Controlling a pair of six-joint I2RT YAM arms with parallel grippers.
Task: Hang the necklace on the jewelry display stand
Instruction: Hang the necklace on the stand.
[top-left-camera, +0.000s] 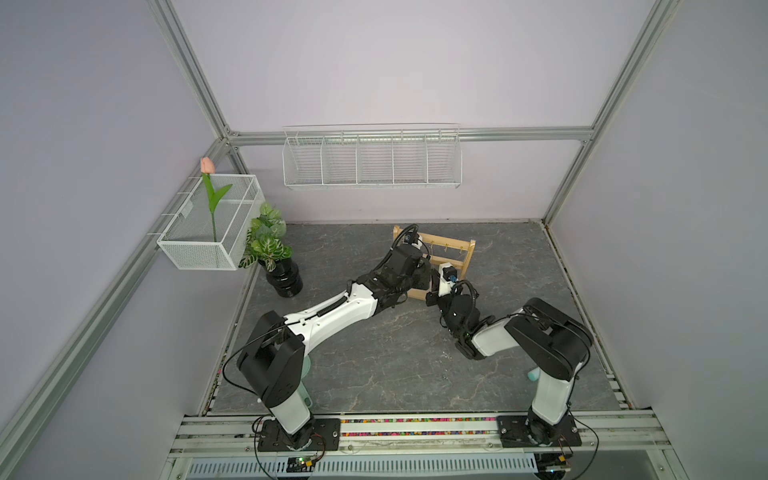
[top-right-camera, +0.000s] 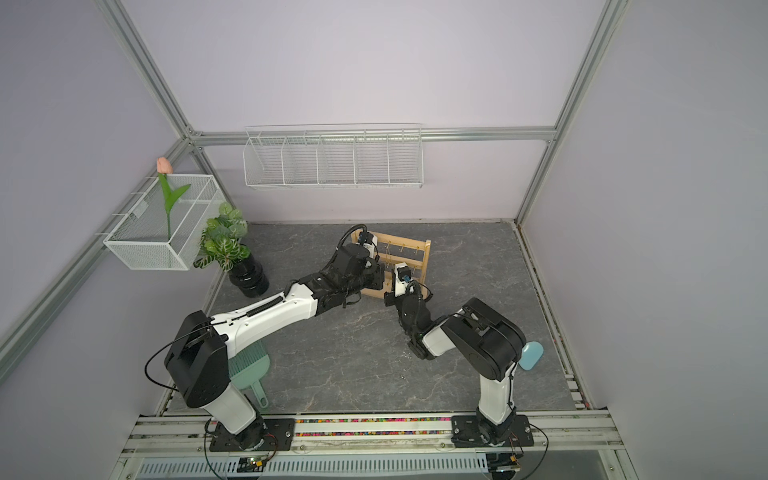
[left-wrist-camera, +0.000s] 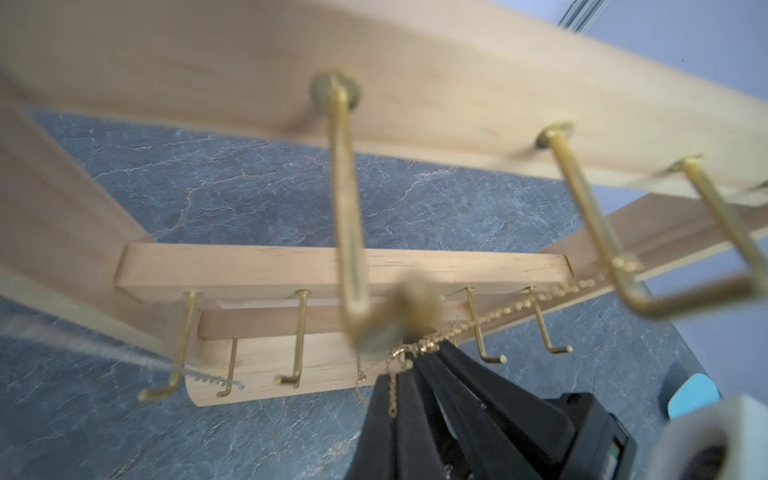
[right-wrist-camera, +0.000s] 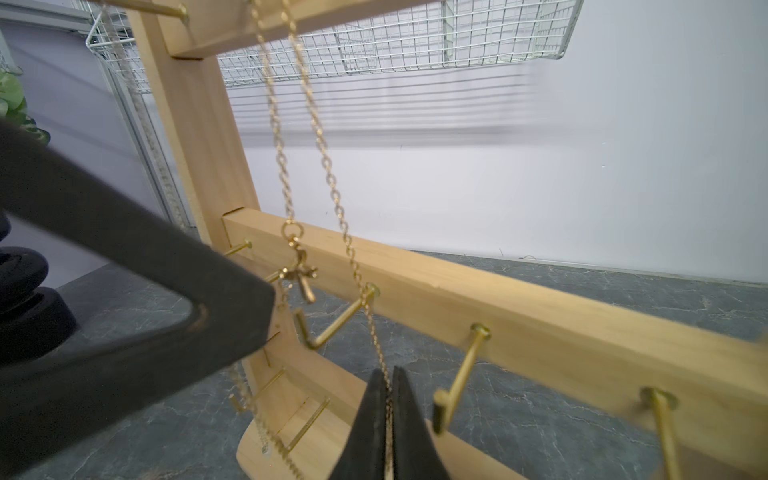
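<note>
Hanging looks almost done: the necklace (right-wrist-camera: 330, 174) drops in two strands from the top rail of the stand (top-left-camera: 449, 242), probably over a hook, though the hook is out of frame. The right gripper (right-wrist-camera: 388, 399) is clamped shut on one strand below the middle rail. The left gripper (left-wrist-camera: 405, 365) is pinched shut on the chain too. Releasing and backing out are left. The chain's long axis is near vertical and taut, with the charm pointing down.

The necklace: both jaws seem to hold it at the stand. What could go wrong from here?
1. The left gripper and right gripper both have jaws shut on the necklace; pulling apart could strain it or tip the jewelry display stand.
2. The pendant hangs beside a middle-rail hook and might snag there.
</note>
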